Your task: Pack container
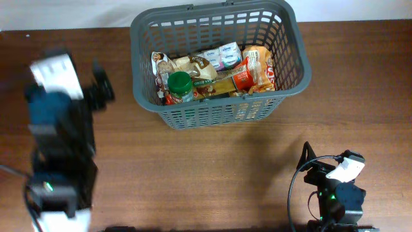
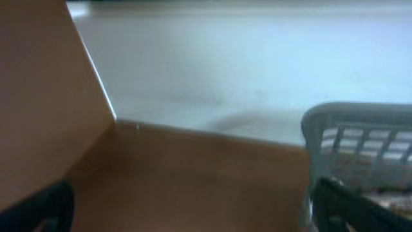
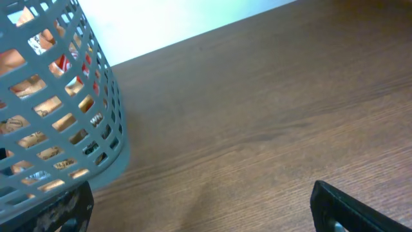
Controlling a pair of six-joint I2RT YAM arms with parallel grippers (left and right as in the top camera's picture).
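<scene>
The container, a large grey slotted basket [image 1: 291, 69], stands at the back middle of the table and holds several groceries, among them a green-lidded jar [image 1: 179, 84] and an orange snack bag [image 1: 260, 66]. It also shows at the right edge of the left wrist view [image 2: 360, 132] and at the left of the right wrist view [image 3: 96, 103]. My left gripper [image 1: 102, 86] is open and empty over the table, left of the basket. My right gripper [image 1: 308, 154] is open and empty near the front right, well short of the basket.
The brown wooden table [image 1: 212, 167] ends at a pale wall behind the basket. The left arm's body [image 1: 61, 148] fills the front left. The right arm's base and cables [image 1: 335, 193] sit at the front right edge.
</scene>
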